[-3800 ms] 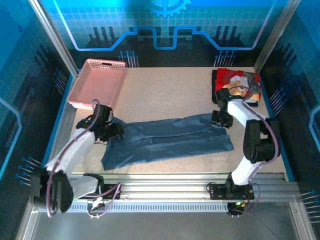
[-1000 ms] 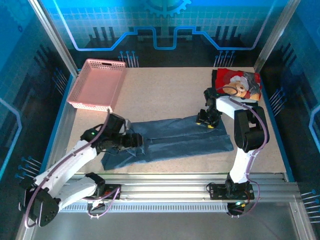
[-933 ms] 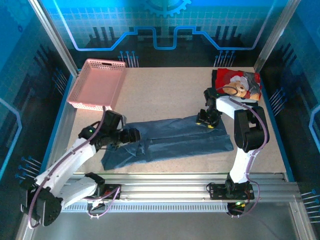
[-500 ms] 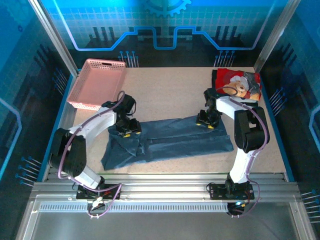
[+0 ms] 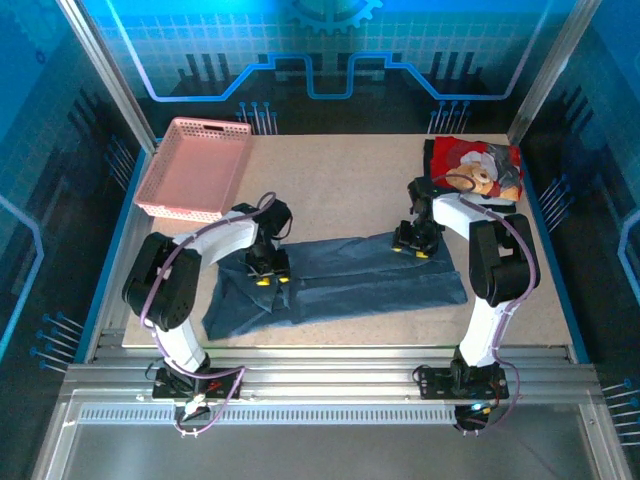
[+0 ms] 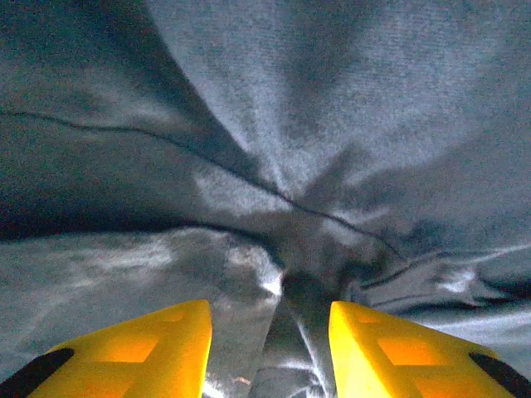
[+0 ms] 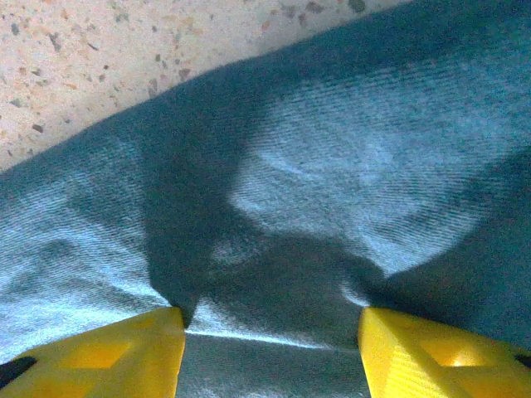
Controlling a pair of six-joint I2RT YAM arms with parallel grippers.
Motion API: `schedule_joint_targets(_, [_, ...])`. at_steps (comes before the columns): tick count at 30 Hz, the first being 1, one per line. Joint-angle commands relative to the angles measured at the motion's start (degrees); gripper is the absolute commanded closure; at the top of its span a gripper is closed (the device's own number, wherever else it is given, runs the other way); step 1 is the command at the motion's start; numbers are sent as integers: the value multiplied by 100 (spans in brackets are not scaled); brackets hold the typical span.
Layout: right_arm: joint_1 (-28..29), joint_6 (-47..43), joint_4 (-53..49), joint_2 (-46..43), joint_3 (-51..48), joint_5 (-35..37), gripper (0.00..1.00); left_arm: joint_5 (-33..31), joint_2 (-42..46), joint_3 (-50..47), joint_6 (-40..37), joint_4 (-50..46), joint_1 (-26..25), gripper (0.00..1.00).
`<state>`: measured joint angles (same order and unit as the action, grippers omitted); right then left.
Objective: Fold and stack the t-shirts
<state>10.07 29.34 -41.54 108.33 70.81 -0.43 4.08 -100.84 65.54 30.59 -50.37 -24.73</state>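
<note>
The slate-blue pair of jeans [image 7: 332,166] covers most of the frame, and its curved edge meets the speckled tabletop [image 7: 124,50] at the upper left. The right gripper [image 7: 270,344] sits low on the cloth with its jaws apart. A thin crease runs between the yellow fingertips [image 7: 108,352].

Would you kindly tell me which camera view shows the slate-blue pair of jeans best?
The top external view: the slate-blue pair of jeans shows nearly whole, spread across the table. The left wrist view gives a close patch of bunched folds; the right wrist view, a smooth stretch at its edge.
</note>
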Motion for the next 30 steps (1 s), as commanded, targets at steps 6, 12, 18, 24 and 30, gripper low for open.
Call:
schedule_joint_targets(6, [48,-95,-127,-15,-164,-91,40,-248,-304,229,118,-78,-32,67])
schedule_joint_targets(12, [50,-108,-109,5,-155,-99,40,-375,-248,131,97,-119,-20,88])
schedule_joint_targets(18, [50,-148,-127,21,-154,-83,41,-591,387,-139,272,-349,-14,98])
schedule_joint_targets(24, [22,-201,-126,36,-150,-87,41,-751,1731,-1153,996,-525,-14,99])
schedule_joint_targets(30, [15,-253,-118,125,-68,-155,41,-967,3267,-2405,2177,-858,12,99])
